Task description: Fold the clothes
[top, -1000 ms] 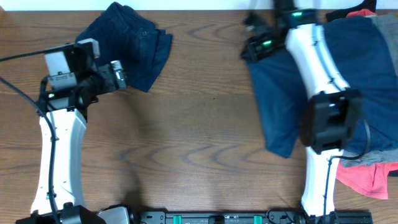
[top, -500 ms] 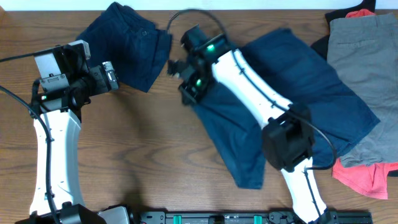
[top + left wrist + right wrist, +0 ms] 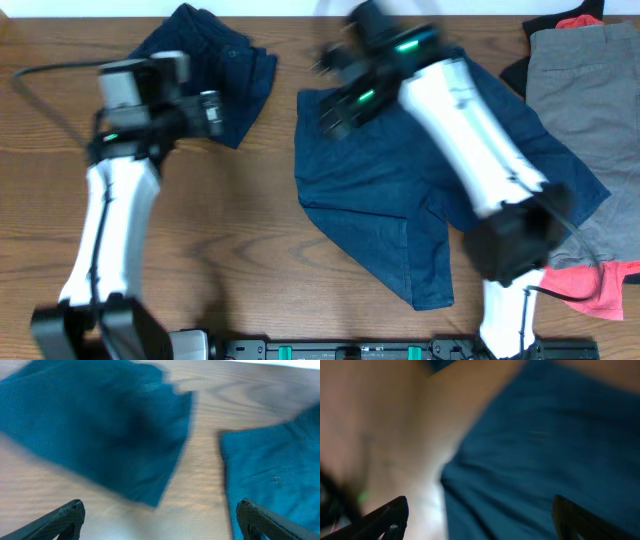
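Note:
A pair of navy shorts point(image 3: 390, 190) lies spread flat in the middle of the table. My right gripper point(image 3: 332, 95) hovers over its upper left corner, open, blurred by motion. In the right wrist view the navy cloth point(image 3: 545, 450) fills the space under the wide-apart right gripper point(image 3: 480, 515), with nothing held. A second navy garment point(image 3: 215, 65) lies bunched at the top left. My left gripper point(image 3: 208, 108) is beside it, open. The left wrist view shows this pile point(image 3: 100, 425) ahead of the left gripper point(image 3: 160, 520) and the spread shorts point(image 3: 270, 465) to the right.
Grey shorts point(image 3: 585, 85) lie at the far right on a black piece point(image 3: 515, 70), with a coral-red piece point(image 3: 590, 285) below them. The brown wooden table point(image 3: 240, 230) shows between the two navy garments. The arm bases stand at the front edge.
My right gripper has opened and let go of the navy shorts, which were dragged left from the right-hand pile and now lie spread. The left arm has swung right.

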Controlling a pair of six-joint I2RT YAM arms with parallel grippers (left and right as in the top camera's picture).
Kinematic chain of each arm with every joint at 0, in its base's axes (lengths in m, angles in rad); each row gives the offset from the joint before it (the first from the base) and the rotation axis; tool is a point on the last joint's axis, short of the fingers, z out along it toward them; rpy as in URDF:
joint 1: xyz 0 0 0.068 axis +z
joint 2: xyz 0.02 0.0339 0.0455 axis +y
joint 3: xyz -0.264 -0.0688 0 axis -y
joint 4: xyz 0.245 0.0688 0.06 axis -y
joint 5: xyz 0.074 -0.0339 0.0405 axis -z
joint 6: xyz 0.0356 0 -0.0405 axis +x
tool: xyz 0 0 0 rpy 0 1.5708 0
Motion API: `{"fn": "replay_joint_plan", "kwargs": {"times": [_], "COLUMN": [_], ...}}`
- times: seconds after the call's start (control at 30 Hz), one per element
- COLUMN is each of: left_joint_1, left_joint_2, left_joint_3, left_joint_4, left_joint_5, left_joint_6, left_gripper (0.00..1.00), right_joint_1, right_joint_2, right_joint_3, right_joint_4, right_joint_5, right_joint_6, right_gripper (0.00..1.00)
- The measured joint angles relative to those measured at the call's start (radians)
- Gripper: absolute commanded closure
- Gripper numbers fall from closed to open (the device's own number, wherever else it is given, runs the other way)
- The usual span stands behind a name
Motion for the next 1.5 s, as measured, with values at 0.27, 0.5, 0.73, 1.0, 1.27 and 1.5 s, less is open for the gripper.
{"fn": "replay_joint_plan", "kwargs": {"times": [0.27,0.5,0.73,1.0,1.27,1.5], "left_joint_1": [-0.203,-0.249,-0.3,-0.36,-0.363,-0.36], "left_joint_2": [0.28,0.523,0.597,0.644,0.657,0.644], "left_joint_3": [0.054,0.246,0.301,0.309,0.31,0.313], "left_joint_4": [0.135,0.126,0.119,0.106,0.09,0.031], "left_joint_5": [-0.055,-0.08,-0.048,-0.027,-0.035,-0.09], "left_joint_6": [0.049,0.069,0.09,0.109,0.111,0.042], "left_gripper": [0.02,0.02,0.0,0.25,0.8,0.94], "right_joint_1": [-0.286,-0.324,-0.324,-0.324,-0.324,-0.323], "right_joint_2": [-0.021,-0.021,-0.021,-0.021,-0.021,-0.021], "right_joint_3": [0.006,0.006,0.006,0.006,0.006,-0.002], "right_joint_4": [-0.006,-0.064,-0.072,-0.074,-0.09,-0.095], "right_joint_5": [0.057,0.113,0.142,0.15,0.154,0.154], "right_joint_6": [0.034,0.036,0.035,0.037,0.045,0.05], "right_gripper": [0.14,0.14,0.14,0.23,0.3,0.32]}}
